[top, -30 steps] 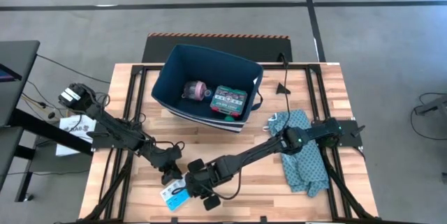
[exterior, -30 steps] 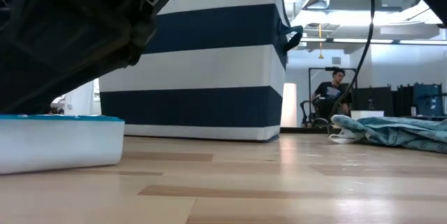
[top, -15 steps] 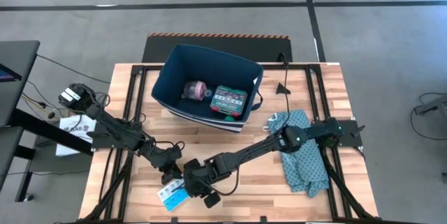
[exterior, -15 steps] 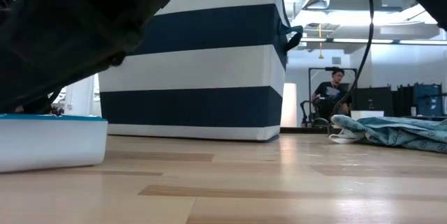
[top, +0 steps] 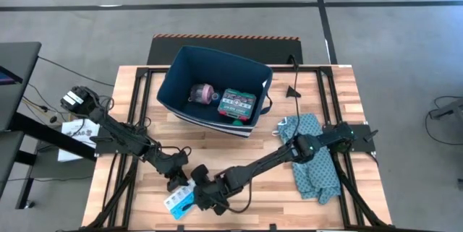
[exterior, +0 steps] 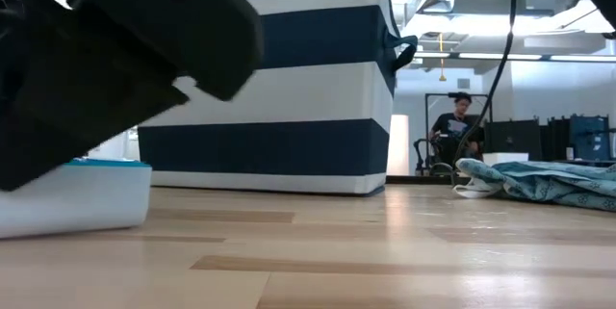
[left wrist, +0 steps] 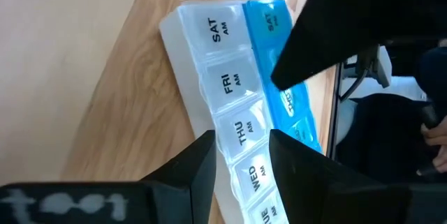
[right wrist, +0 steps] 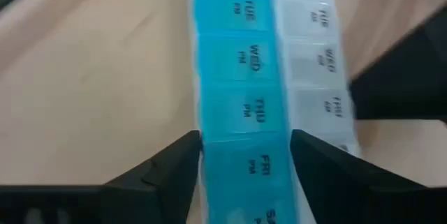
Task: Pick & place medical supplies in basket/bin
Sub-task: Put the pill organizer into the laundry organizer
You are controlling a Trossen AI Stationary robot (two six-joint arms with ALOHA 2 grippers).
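The navy striped bin (top: 213, 91) stands at the desk's (top: 333, 207) far side. Well apart, near the front edge, lies the pill organizer (top: 178, 202). Right gripper (top: 203, 198) straddles it, fingers released; left gripper (top: 176, 177), beside it, likewise released. Picking step: next, close on it.

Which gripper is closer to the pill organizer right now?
Both are at it. The right gripper sits over the pill organizer, its open fingers straddling it; the left gripper hangs just beside it, on the bin's side.
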